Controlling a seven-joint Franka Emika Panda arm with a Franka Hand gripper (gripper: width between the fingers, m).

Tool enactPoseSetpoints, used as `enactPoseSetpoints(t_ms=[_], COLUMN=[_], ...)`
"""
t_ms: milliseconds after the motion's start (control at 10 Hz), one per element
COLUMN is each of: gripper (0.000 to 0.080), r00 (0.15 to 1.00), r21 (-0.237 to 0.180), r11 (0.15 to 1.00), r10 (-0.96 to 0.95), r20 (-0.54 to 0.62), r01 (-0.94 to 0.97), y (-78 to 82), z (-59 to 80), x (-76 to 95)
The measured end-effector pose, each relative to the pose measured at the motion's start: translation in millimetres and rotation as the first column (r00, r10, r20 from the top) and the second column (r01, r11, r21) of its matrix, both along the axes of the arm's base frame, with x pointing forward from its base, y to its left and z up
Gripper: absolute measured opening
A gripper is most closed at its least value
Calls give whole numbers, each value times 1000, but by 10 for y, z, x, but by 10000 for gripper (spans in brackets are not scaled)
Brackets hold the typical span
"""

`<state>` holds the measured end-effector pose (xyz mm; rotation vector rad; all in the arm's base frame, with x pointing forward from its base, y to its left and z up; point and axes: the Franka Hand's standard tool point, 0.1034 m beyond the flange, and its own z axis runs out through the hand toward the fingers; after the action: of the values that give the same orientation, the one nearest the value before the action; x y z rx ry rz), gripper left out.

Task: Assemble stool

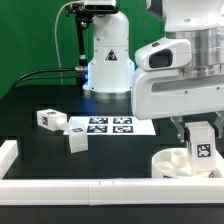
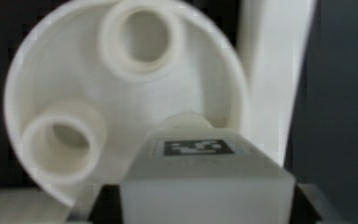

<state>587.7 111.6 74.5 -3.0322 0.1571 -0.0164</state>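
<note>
Gripper (image 1: 198, 133) closed on upright leg (image 1: 201, 150), tag visible. Leg sits over seat (image 1: 176, 165) at near corner of table (image 1: 60, 168), exterior view's right; contact unclear. Second leg (image 1: 50, 118) and third leg (image 1: 77, 141) lie mid-table, beside marker board (image 1: 105, 125).

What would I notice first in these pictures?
The big white robot arm stands on the exterior view's right, its gripper shut on a tagged white leg right by the round seat. Two loose legs lie beside the marker board, toward that view's left.
</note>
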Motion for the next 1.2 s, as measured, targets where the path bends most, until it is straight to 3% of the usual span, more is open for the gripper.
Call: enactPoseSetpoints(t_ms=[500,600,700,900,1100,1200], gripper=[333,334,334,334,334,334], r00=[933,859,732,396,180,138], r21=[17,18,0,-31,-36,-42], r11=[933,860,735,405,189,148], r10=[-358,-508,-674,-906,-966,-972], r20=[-31,-60,-98,-148,-184,-189], r01=[359,509,678,914,981,988], y=[21,45,67,113,97,106], z=[-9,0,19,14,21,17], x=[3,6,14,33,66,62])
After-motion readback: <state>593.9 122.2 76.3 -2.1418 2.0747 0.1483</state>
